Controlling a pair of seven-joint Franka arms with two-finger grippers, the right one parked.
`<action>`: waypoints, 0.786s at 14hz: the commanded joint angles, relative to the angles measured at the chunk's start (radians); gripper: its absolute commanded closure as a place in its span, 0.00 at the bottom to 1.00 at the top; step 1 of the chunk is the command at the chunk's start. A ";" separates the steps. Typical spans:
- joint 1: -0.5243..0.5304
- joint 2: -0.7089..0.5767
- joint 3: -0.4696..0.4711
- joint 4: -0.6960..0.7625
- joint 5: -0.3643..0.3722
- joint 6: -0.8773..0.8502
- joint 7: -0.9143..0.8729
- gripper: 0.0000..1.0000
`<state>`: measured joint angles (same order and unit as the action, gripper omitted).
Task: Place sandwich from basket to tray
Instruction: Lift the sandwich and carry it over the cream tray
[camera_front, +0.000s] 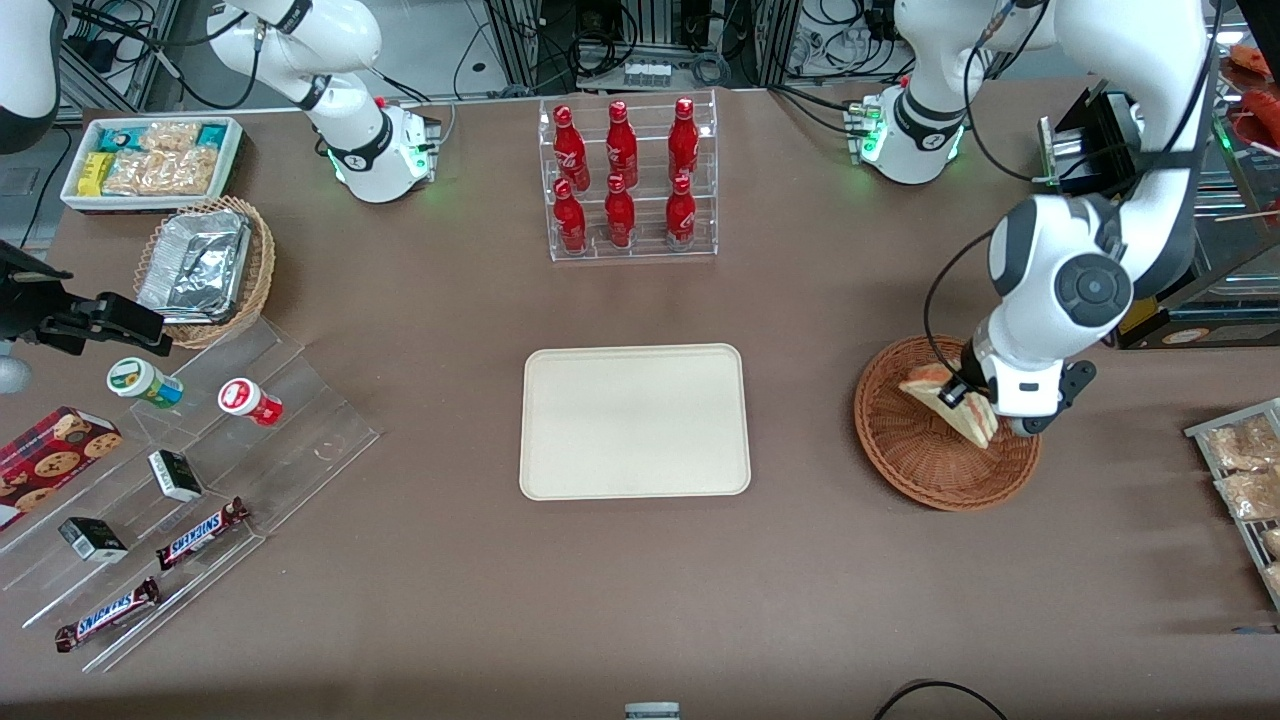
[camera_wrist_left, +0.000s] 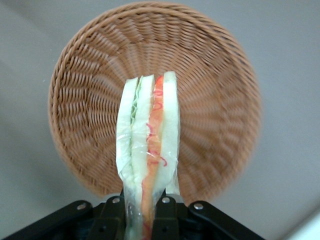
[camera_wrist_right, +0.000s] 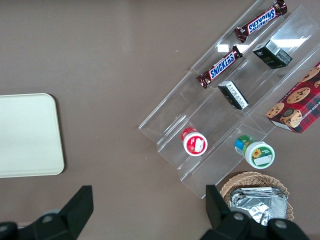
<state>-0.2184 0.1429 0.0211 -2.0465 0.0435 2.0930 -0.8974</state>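
My left gripper hangs over the round reddish-brown wicker basket and is shut on the sandwich, a wedge of pale bread in clear wrap. In the left wrist view the sandwich stands edge-on with its red-orange and green layers showing. The two black fingers press its sides, and the gripper holds it above the basket, clear of the weave. The cream-beige tray lies flat at the table's middle with nothing on it; its corner also shows in the right wrist view.
A clear rack of red bottles stands farther from the front camera than the tray. Toward the parked arm's end are a clear stepped stand with snack bars and cups, a tan basket of foil containers and a white bin of packets.
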 joint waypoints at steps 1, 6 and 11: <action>-0.122 0.032 0.008 0.168 0.003 -0.172 -0.006 1.00; -0.341 0.191 0.008 0.403 0.001 -0.202 -0.020 1.00; -0.458 0.410 0.006 0.621 -0.010 -0.177 -0.011 1.00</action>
<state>-0.6562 0.4503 0.0130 -1.5520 0.0425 1.9289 -0.9194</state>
